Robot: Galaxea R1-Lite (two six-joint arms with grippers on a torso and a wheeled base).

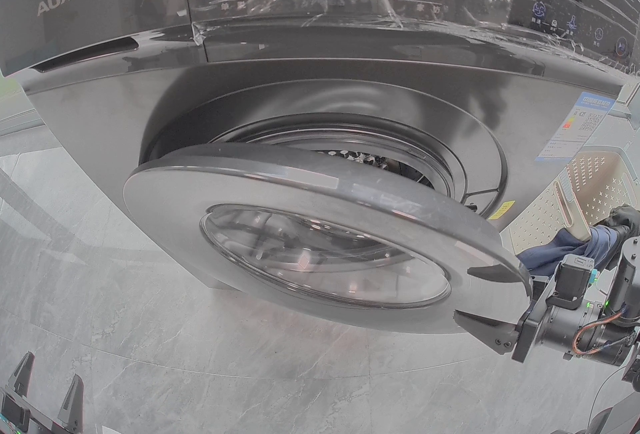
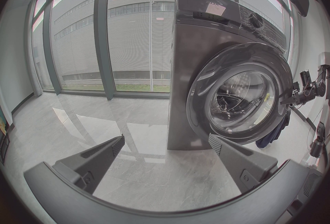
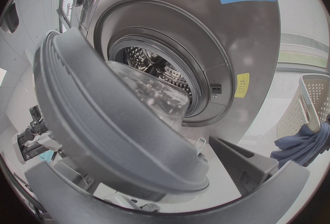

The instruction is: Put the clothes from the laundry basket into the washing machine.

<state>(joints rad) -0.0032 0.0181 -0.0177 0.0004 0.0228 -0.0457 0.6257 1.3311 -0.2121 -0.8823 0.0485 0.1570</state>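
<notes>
1. The machine (image 1: pixel 100 89), a grey brushed-metal box with a glossy dark panel, is showing its perforated steel drum (image 3: pixel 154 66). The step in hand is probably opening it, as I am seeing no clothes inside.
2. The door (image 1: pixel 173 189), a thick round grey ring around a domed clear window, is hanging partly open and covering much of the mouth.
3. The basket (image 1: pixel 593 182), pale perforated plastic, is sitting just right of the machine.
4. The cloth (image 1: pixel 567 249), soft dark-blue fabric, is draping limply over the basket's rim.
5. The right gripper (image 1: pixel 490 330) is straddling the door's free edge with its jaws apart. Next it is likely needing to swing the door wide, then go for the cloth.
6. The left gripper (image 2: pixel 165 140) is hanging low, well apart from the machine, jaws spread and empty.
</notes>
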